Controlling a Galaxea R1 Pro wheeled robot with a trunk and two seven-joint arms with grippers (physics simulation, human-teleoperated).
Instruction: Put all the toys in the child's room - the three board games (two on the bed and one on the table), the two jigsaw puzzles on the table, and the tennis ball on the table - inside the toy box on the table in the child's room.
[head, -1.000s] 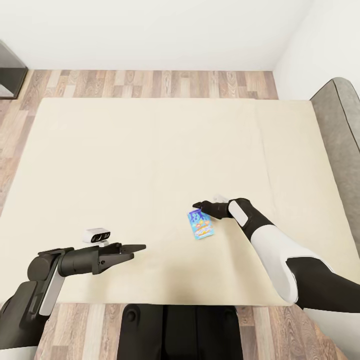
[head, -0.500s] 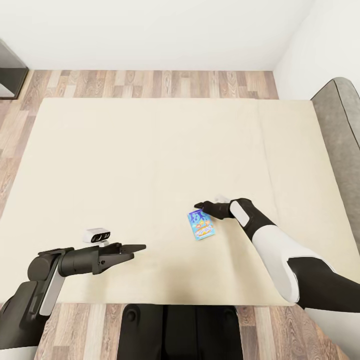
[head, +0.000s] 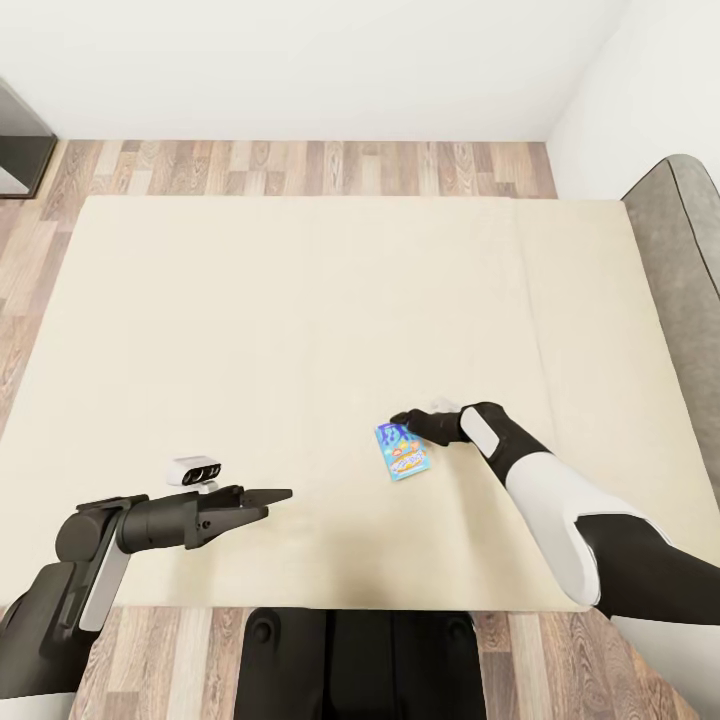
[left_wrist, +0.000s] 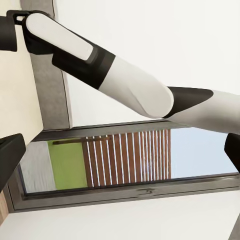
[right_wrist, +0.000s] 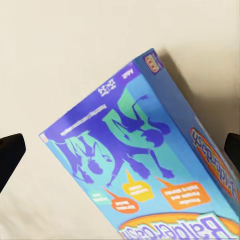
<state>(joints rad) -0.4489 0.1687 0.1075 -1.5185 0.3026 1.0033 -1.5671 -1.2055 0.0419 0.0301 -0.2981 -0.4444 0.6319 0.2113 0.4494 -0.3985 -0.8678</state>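
right of centre in the head frame, on the cream mattress (head: 300, 330), the small blue board game box (head: 402, 449) lies lengthwise toward me, just left of my open right gripper (head: 402, 417); my left gripper (head: 270, 496), jaws parted, sits farther off.

The head view looks steeply down over the bed (head: 300, 330) from its near edge, wall and floor beyond. The right wrist view sits close above the small blue game (right_wrist: 150, 170) — the same box seen small in the head view (head: 402, 449). The left wrist view faces sideways, past the right arm (left_wrist: 115, 75) — toward a window (left_wrist: 125, 165).
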